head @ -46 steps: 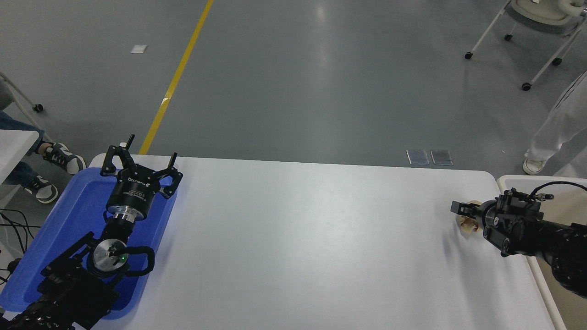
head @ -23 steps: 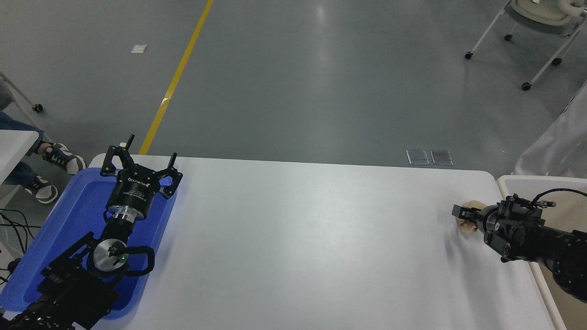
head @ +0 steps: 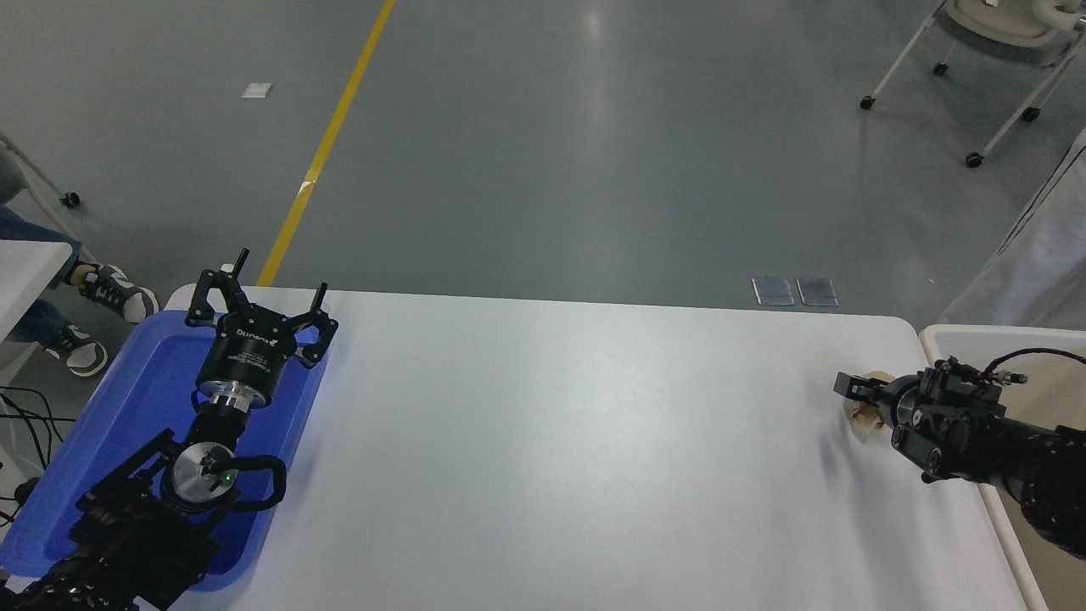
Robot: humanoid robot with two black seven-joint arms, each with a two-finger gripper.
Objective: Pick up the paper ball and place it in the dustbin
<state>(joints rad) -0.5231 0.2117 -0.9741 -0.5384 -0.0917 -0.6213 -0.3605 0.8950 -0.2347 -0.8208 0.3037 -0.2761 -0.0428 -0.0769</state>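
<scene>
The tan paper ball point(head: 867, 417) is near the table's right edge, mostly hidden by my right gripper point(head: 859, 397), whose fingers close around it. The paper ball is at or just above the white table point(head: 577, 458); I cannot tell if it touches. The cream dustbin point(head: 950, 339) stands just right of the table, only its pale rim and part of its inside showing behind my right arm. My left gripper point(head: 259, 293) is open and parked over the blue tray point(head: 127, 399) at the lower left.
A person in white clothing point(head: 1031, 263) stands at the far right beside the dustbin. Another person's shoes point(head: 102, 293) are at the left on the floor. A wheeled chair frame point(head: 976, 76) is at the top right.
The right gripper with the paper ball has barely shifted. The person at the right has moved closer to the dustbin. The left arm has not moved.
</scene>
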